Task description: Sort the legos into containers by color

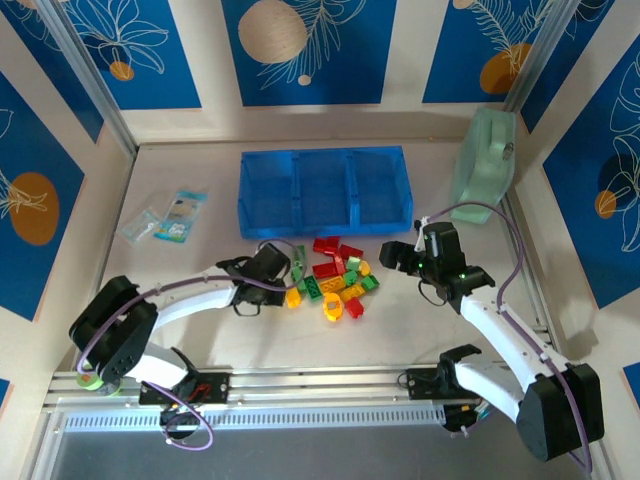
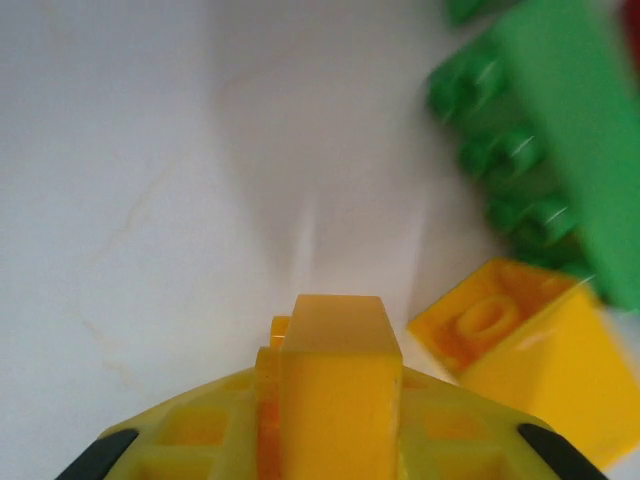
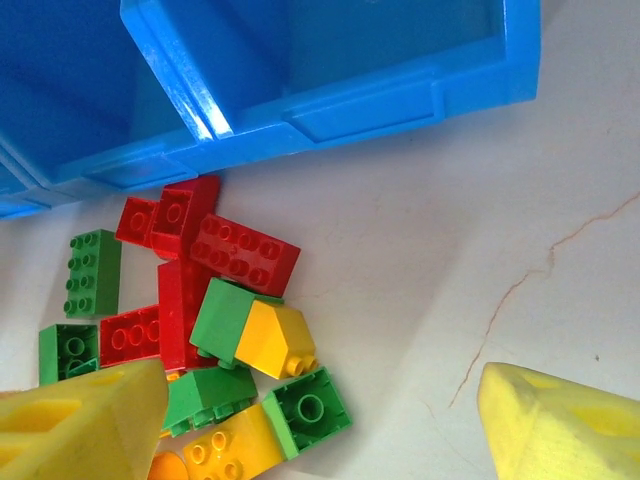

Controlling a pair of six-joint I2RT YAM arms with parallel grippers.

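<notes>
Finds the small chunky red, green and yellow plastic bricks [image 1: 335, 280] heaped on the pale tabletop [image 1: 200, 330] at 6 o'clock of the translucent blue plastic three-compartment tray [image 1: 325, 228], with red ones nearest its front wall. Shows the left gripper [image 1: 275, 265] at 9 o'clock of the heap, low, fingers closed on a yellow brick [image 2: 530, 360]. Shows the right gripper [image 1: 395, 255] at 3 o'clock, fingers spread wide.

L fingers [image 2: 340, 400] closed on a brick, R fingers [image 3: 80, 420] apart
</notes>
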